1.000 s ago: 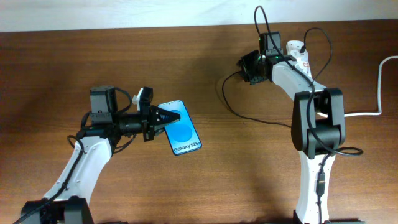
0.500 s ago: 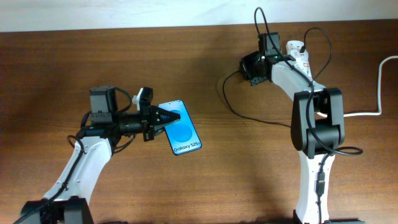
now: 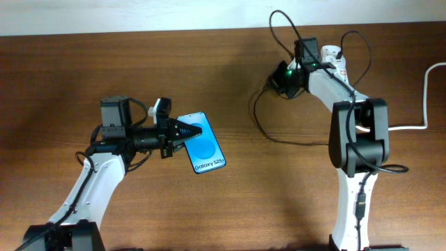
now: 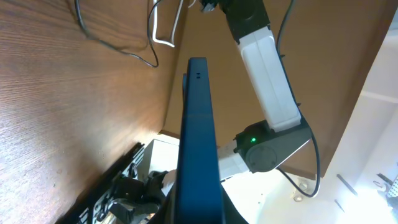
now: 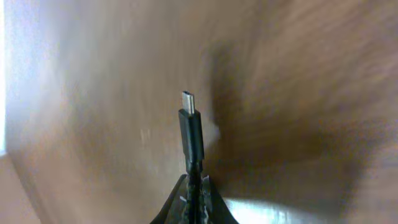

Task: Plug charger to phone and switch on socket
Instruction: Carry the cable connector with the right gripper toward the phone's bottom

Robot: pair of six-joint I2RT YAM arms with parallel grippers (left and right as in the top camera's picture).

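Note:
My left gripper (image 3: 182, 130) is shut on the top end of the phone (image 3: 206, 150), whose blue screen faces up in the overhead view. In the left wrist view the phone (image 4: 198, 137) shows edge-on between the fingers. My right gripper (image 3: 280, 81) is shut on the charger (image 3: 259, 115), a thin black cable looping over the table. In the right wrist view the plug tip (image 5: 190, 121) sticks straight out from the shut fingers (image 5: 196, 186). The white socket (image 3: 335, 58) lies at the back right, just behind the right wrist.
A thick white cord (image 3: 426, 97) runs from the socket toward the right edge. The black cable trails across the table between the two arms. The right arm's base (image 3: 307, 249) stands at the front right, and the table's far edge is close behind the socket.
My right gripper has shifted slightly with the charger, and the cable's loop on the table has moved a little to the right. The left arm and phone have not moved.

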